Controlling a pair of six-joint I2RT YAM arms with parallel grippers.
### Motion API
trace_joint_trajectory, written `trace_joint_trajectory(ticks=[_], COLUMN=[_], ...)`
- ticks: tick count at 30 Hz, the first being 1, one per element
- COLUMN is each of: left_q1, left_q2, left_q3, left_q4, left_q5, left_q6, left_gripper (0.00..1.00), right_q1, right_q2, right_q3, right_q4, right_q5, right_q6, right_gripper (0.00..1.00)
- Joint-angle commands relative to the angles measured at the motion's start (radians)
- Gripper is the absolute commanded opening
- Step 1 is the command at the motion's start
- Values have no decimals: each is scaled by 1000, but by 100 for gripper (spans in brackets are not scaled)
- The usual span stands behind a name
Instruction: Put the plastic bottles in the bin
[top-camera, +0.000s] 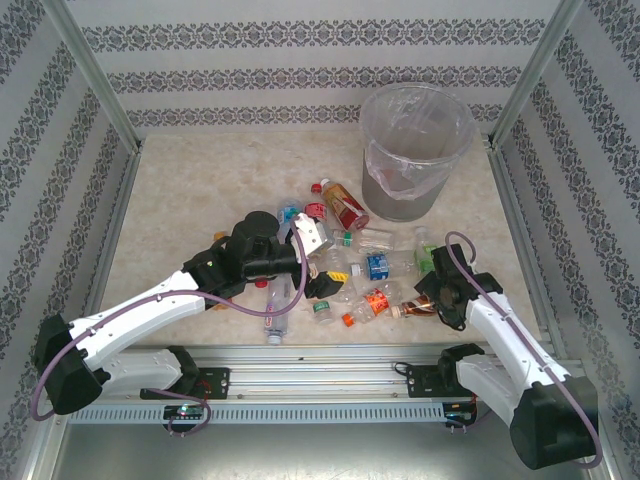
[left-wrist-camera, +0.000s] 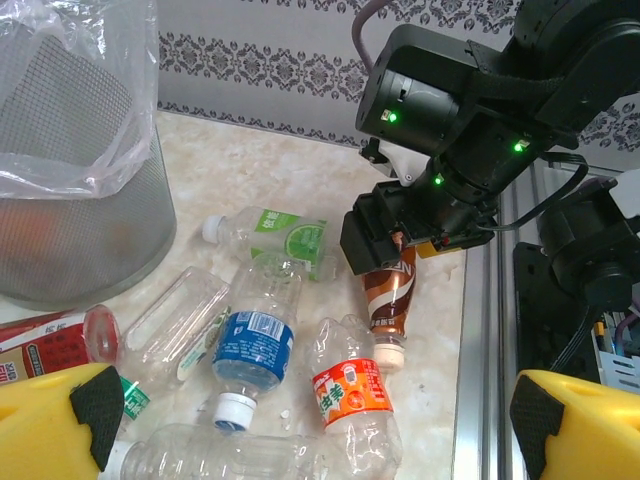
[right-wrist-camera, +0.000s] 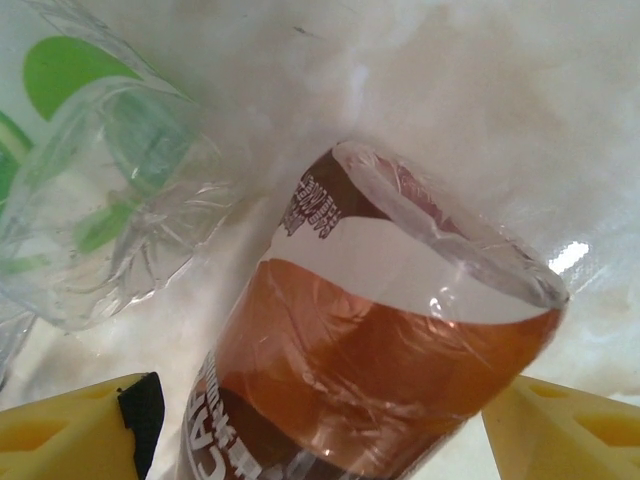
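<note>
Several plastic bottles (top-camera: 360, 262) lie scattered mid-table in front of the bin (top-camera: 400, 195), which stands at the back right with a clear liner. My right gripper (top-camera: 432, 292) is down over a brown-labelled bottle (right-wrist-camera: 370, 350) lying on the table. Its yellow fingers (right-wrist-camera: 70, 430) flank the bottle's base, with a small gap on the left side. My left gripper (left-wrist-camera: 318, 415) hangs open above an orange-labelled bottle (left-wrist-camera: 350, 395) and a blue-labelled one (left-wrist-camera: 250, 350), holding nothing. From the left wrist, the bin (left-wrist-camera: 80, 230) is at the left and the brown bottle (left-wrist-camera: 395, 300) sits under the right gripper.
A green-labelled bottle (left-wrist-camera: 285, 235) and a clear one (left-wrist-camera: 175, 320) lie between the pile and the bin. A red-labelled bottle (top-camera: 345, 205) lies closest to the bin. A metal rail (top-camera: 320, 352) runs along the table's near edge, and patterned walls enclose three sides.
</note>
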Motion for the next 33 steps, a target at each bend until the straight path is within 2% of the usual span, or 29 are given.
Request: trace_joint_trajectory(ticks=[1, 10, 21, 33], left_q1=[-15, -18, -18, -20], left_q2=[4, 10, 20, 7], left_q3=[8, 8, 6, 0], left_q4=[3, 3, 1, 23], left_q5=[-9, -12, -14, -16], left_q6=[26, 28, 29, -16], left_gripper=[100, 100, 100, 100], right_q1=[-19, -80, -89, -100], right_q2=[11, 31, 102, 91], right_q3=[-28, -73, -74, -68], right_q4=[42, 126, 212, 226], right_q5=[-12, -37, -25, 20], right_q6=[18, 1, -23, -91], right_gripper=[82, 77, 75, 60])
